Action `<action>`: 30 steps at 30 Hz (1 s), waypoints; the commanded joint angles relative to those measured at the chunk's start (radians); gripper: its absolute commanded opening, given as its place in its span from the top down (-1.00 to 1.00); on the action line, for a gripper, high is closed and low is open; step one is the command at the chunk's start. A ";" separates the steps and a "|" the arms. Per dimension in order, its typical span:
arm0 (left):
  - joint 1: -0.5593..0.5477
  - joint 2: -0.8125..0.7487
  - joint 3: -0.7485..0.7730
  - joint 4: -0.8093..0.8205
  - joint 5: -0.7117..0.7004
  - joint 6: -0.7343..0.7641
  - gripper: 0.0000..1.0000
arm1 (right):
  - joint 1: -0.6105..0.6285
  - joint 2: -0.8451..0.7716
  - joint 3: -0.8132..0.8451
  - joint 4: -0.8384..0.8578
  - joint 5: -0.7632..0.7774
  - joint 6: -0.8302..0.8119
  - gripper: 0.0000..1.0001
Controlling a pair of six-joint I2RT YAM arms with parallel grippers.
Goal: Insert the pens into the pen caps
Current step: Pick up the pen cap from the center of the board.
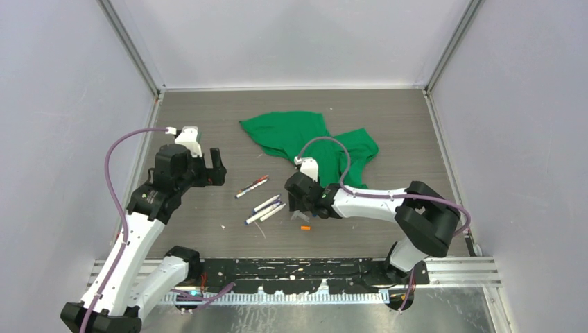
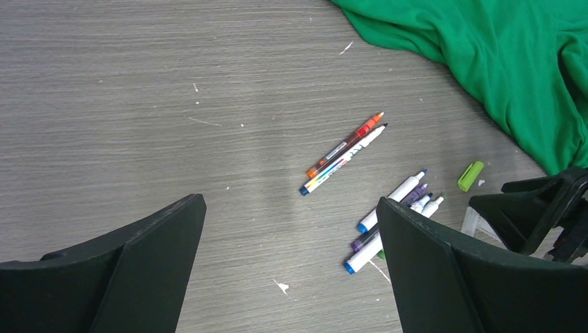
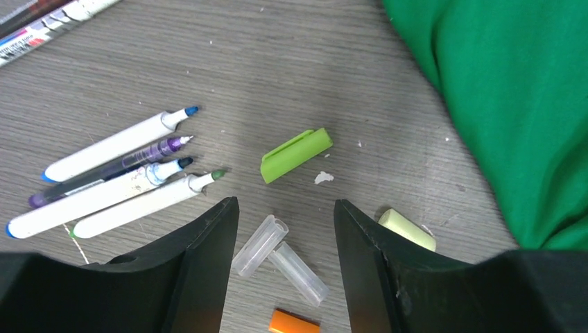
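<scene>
Three cams: one fixed up top, one riding on each wrist

The top cam sits high behind the arm bases and looks down and forward over the whole table, so everything's small. The left wrist cam hangs fairly high and looks down past the left gripper's fingers. It catches the pens, the green cloth edge and even the right gripper at its right side. The right wrist cam is way closer, low over the wood, with pen tips and pen caps filling the frame between its own fingers. All three share that pen cluster and cloth edge.
</scene>
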 commanded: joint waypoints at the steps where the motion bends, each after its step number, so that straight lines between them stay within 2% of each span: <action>1: -0.002 -0.020 0.004 0.042 0.000 0.012 -0.96 | 0.030 0.023 0.048 -0.015 0.069 0.043 -0.17; 10: -0.002 -0.033 0.000 0.042 0.013 0.008 -0.96 | 0.037 0.124 0.130 -0.058 0.141 0.038 -0.04; 30: -0.003 -0.044 -0.003 0.040 0.008 0.013 -0.96 | 0.037 0.193 0.176 -0.096 0.209 0.038 0.08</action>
